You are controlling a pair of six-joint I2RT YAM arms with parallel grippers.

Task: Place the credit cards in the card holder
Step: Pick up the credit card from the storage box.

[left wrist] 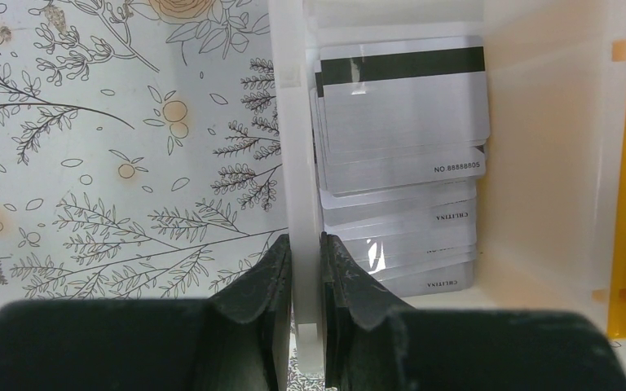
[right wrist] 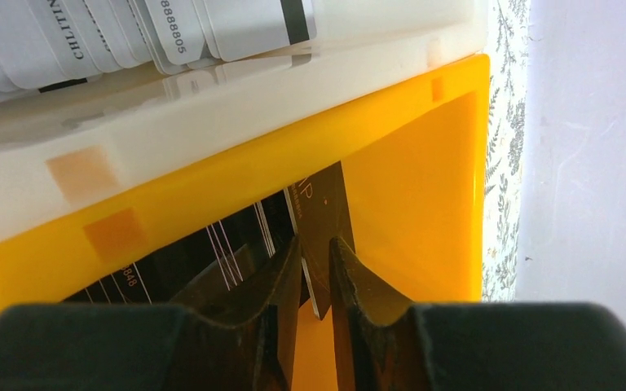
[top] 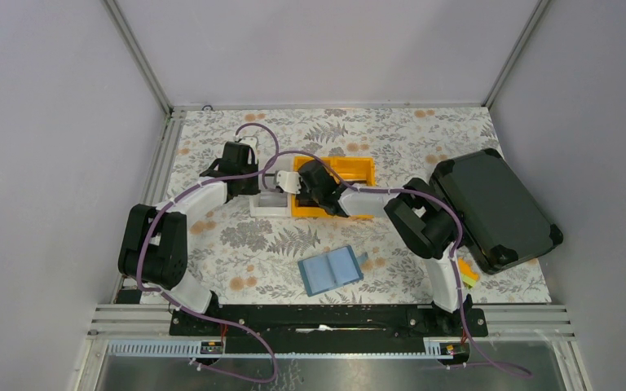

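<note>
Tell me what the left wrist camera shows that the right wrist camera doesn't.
Only the left wrist view shows the left gripper, shut on the side wall of the white bin. Only the right wrist view shows the inside of the orange bin, its dark cards, and the right gripper straddling one upright dark card; whether it is pinched yet is unclear. Both show the pale cards piled in the white bin, the orange bin against it, and the floral tabletop.
</note>
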